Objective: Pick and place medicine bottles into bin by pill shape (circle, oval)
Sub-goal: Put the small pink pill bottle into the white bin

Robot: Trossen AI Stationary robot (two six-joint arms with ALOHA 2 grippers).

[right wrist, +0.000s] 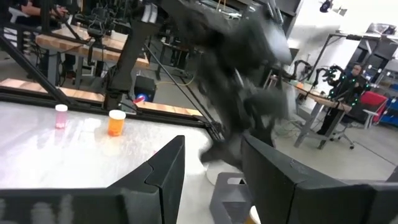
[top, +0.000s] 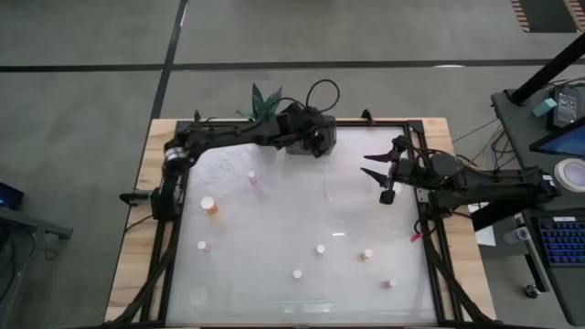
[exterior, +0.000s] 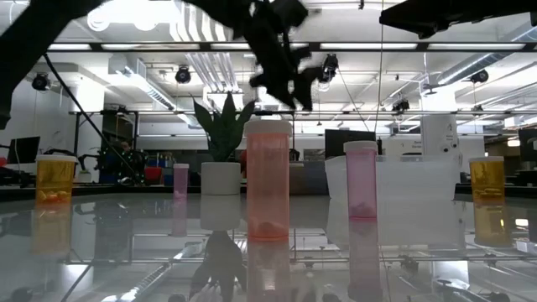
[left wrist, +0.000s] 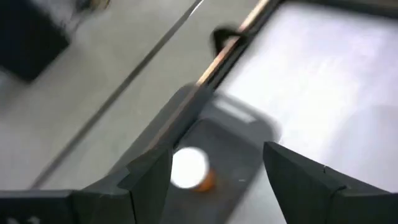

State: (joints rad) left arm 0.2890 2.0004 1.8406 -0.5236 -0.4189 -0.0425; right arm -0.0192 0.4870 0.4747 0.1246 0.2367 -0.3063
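Observation:
My left gripper [top: 309,128] is open above a grey bin [top: 327,144] at the table's far edge. In the left wrist view its fingers [left wrist: 216,155] stand apart over the bin [left wrist: 239,146]. An amber bottle with a white cap [left wrist: 189,169] shows inside the bin, apart from both fingers. My right gripper [top: 377,166] is open and empty at the table's right, pointing toward the bin [right wrist: 212,146]. Several bottles stand on their bases on the table, among them an amber one [top: 209,206], a pink one [top: 252,178] and another amber one [top: 366,255].
A potted plant [top: 265,99] stands beside the bin at the far edge, its white pot [exterior: 221,178] showing in the low view. More bottles stand toward the near edge [top: 297,273], [top: 320,249], [top: 388,284]. A black frame [top: 420,219] borders the table.

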